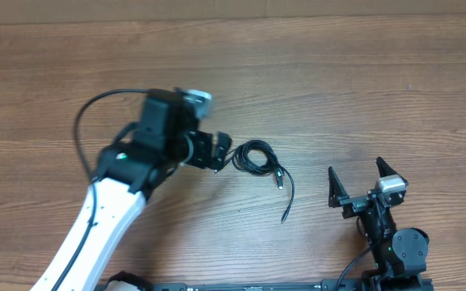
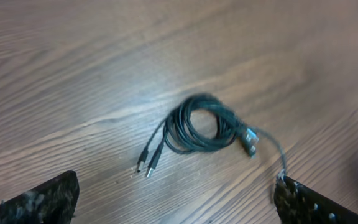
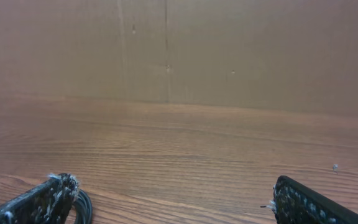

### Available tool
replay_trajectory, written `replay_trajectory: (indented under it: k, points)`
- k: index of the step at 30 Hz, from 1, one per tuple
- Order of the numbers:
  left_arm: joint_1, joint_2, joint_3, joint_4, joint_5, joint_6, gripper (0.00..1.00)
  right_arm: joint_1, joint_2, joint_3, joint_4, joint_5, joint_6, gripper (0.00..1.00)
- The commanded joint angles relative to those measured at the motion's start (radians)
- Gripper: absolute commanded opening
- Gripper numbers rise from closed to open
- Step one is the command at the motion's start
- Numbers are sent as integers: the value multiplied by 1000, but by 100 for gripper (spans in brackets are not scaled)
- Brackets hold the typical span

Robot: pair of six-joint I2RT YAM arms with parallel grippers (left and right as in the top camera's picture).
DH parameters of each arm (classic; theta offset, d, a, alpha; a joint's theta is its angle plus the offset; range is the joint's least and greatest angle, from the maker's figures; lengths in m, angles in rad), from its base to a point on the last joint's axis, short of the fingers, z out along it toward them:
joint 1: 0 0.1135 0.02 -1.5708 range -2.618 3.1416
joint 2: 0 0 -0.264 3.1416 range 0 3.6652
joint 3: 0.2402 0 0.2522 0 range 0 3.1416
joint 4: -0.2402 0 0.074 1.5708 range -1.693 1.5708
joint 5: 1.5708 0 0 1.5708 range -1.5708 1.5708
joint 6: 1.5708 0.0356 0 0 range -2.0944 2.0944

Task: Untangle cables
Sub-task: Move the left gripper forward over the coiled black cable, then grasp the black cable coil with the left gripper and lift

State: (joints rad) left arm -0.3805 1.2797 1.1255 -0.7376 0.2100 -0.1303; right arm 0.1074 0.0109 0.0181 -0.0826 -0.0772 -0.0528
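The cables [image 1: 257, 158] are thin black cords wound in a small coil on the wooden table, with a loose tail running down to the right and ending near the front. In the left wrist view the coil [image 2: 201, 123] lies ahead of the fingers, two plug ends pointing toward the lower left and one plug at its right. My left gripper [image 1: 219, 151] is open and empty, just left of the coil, its fingertips wide apart [image 2: 176, 199]. My right gripper [image 1: 354, 179] is open and empty at the front right, apart from the cables.
The wooden table [image 1: 362, 89] fills the overhead view. A cardboard wall [image 3: 166, 50] stands behind the table in the right wrist view. The left arm's thick black cable [image 1: 87, 121] loops at the left.
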Motion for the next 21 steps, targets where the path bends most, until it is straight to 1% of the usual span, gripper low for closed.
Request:
replay_trajectory:
  k: [1,4,8,10,14,17,21]
  points:
    - [-76,84,27,-5,-106,159,100,4,-8,-10,4,9,-5,100]
    - [-81,139,27,18,-81,150,100,4,-8,-10,4,9,-5,100]
    - [-84,211,27,137,0,150,100,4,-8,-10,4,9,-5,100]
    - [-89,249,27,201,-2,146,100,4,-8,-10,4,9,-5,100]
    - [-94,338,27,303,-2,99,99,4,-8,-10,4,9,-5,100]
    - [-100,414,27,338,-4,98,93,4,-8,-10,4,9,-5,100]
    - [-100,500,27,381,-3,134,78,4,-8,-10,4,9,-5,100]
